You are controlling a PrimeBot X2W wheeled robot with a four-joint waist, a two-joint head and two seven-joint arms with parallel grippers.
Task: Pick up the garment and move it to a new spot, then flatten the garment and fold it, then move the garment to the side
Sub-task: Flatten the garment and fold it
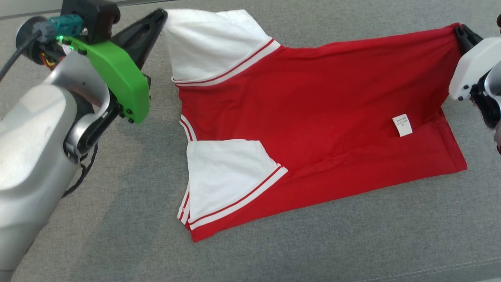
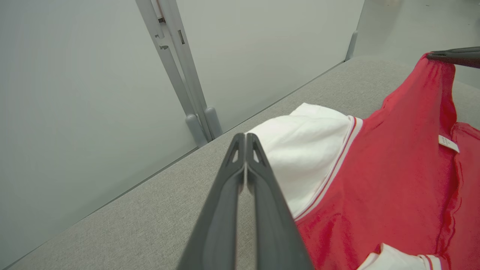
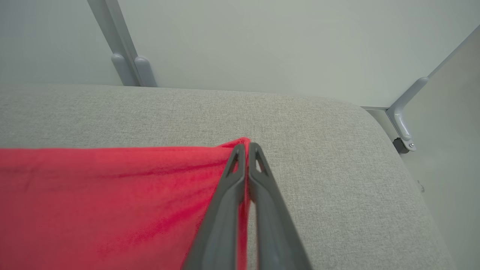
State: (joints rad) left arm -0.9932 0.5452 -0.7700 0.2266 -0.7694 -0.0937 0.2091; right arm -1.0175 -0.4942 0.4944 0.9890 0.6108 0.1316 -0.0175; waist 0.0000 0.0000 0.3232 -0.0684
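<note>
The garment (image 1: 313,109) is a red shirt with white sleeves and red-white striped trim, spread on the grey padded surface. Its far edge is lifted and stretched between my two grippers. My left gripper (image 1: 161,16) is shut on the far white sleeve (image 1: 211,39); in the left wrist view its fingertips (image 2: 245,139) pinch the sleeve's edge (image 2: 300,150). My right gripper (image 1: 458,30) is shut on the garment's far right red corner, seen pinched at the gripper's tip (image 3: 245,147) with red cloth (image 3: 112,195) trailing left. The near white sleeve (image 1: 227,176) lies flat. A white label (image 1: 402,125) shows on the red cloth.
The grey padded surface (image 1: 313,243) runs wide in front of and to the left of the garment. Pale wall panels with a grey post (image 2: 176,67) stand just behind its far edge. The surface's rounded right corner (image 3: 393,150) is close to my right gripper.
</note>
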